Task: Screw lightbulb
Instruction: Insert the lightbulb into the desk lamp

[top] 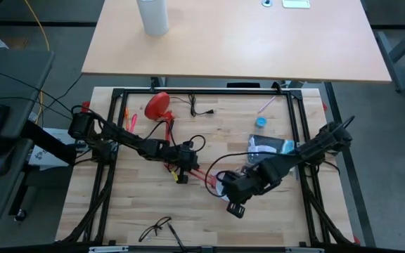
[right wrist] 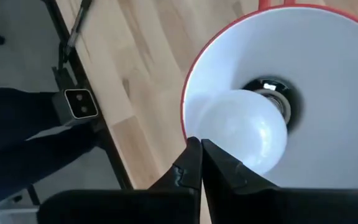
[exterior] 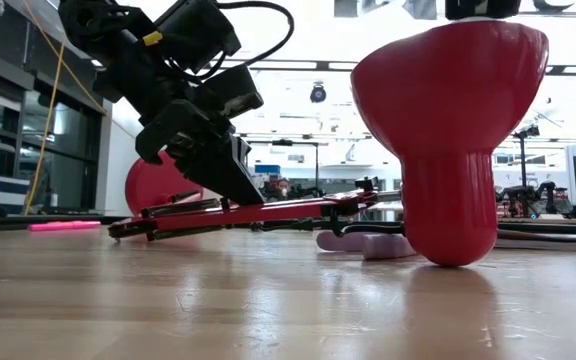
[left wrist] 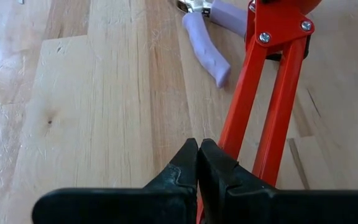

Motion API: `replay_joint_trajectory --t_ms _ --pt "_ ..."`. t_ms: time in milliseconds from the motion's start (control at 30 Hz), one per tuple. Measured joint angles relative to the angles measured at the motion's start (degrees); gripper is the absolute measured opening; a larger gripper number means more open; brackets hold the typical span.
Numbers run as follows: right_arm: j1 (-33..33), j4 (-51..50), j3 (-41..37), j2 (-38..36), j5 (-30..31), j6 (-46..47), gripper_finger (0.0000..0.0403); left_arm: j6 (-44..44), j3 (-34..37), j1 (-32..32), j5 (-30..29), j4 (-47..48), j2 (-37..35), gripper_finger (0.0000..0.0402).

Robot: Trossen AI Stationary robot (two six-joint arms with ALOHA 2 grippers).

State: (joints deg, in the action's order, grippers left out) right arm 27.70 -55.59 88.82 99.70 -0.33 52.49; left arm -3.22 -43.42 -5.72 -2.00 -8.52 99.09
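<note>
**Bulb seated in the shade as robot arms steady a red desk lamp**

The lightbulb sits inside the white-lined cone of the red lamp shade, its base at the dark socket. The right gripper hovers at the shade's rim with its fingers pressed together, holding nothing, the globe just beyond their tips. The left gripper, likewise closed and empty, hangs beside the lamp's red arm struts on the wooden table, where lilac-handled pliers lie near the hinge. To finish the thread cleanly, the right fingers would likely need to part, centre around the globe and turn it squarely along the socket's axis, while the left arm braces the struts against the lamp twisting.
</note>
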Motion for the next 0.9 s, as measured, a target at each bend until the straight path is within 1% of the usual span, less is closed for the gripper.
replay_joint_trajectory --t_ms 200,633,900 --pt "-0.3 -2.31 0.0 -0.52 1.21 0.11 0.0 0.01 -0.02 0.0 -0.08 -0.37 0.0 0.0" --pt "-0.36 -3.7 0.02 -1.07 0.79 -0.02 0.0 0.0 0.0 -0.02 -0.16 -2.07 0.01 0.0" --pt "-1.96 -4.13 0.0 -1.05 0.62 -1.01 0.0 0.0 0.02 0.0 -0.28 -3.01 0.07 0.0"
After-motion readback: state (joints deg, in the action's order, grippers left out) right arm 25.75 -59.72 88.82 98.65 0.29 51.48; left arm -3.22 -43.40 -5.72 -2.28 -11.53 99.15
